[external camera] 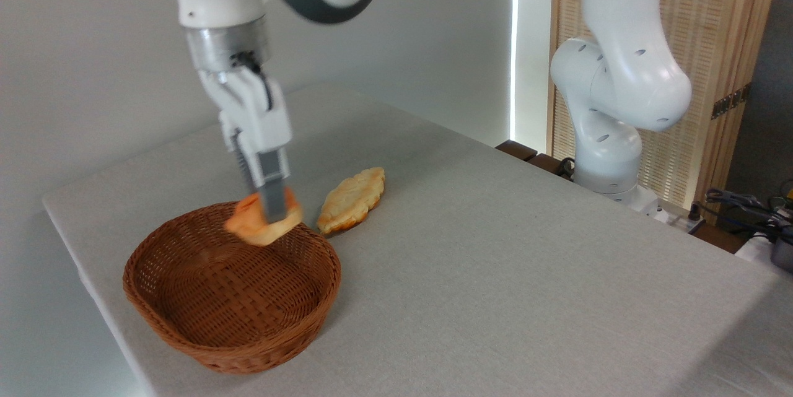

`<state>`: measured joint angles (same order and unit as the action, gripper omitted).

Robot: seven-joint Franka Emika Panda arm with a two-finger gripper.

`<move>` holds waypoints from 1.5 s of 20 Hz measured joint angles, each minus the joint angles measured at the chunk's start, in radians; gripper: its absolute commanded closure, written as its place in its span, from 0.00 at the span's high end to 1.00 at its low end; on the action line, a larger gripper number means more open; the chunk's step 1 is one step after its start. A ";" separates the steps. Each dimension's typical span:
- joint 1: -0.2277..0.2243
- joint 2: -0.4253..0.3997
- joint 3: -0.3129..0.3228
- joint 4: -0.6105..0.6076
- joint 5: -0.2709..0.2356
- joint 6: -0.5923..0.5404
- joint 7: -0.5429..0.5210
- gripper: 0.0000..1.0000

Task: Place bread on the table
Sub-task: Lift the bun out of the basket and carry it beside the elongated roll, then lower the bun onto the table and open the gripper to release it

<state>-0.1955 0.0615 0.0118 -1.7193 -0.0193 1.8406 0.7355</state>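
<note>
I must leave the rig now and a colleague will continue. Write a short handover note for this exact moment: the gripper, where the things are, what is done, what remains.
Gripper: shut on the bread, held in the air over the far rim of the wicker basket. The picture is slightly blurred there.
Bread: lifted clear of the basket floor, not yet over bare table.
Pastry: lies flat on the table, just right of the basket, apart from the bread.
Done: bread grasped and raised out of the basket.
Left: carry it sideways to a free spot on the table, lower it, open the gripper, retreat. Probably avoid the pastry when choosing the spot.
</note>
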 measured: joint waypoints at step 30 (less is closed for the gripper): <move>-0.009 -0.180 -0.008 -0.383 0.000 -0.017 0.001 1.00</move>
<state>-0.2046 -0.1184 0.0043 -2.1019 -0.0194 1.8240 0.7366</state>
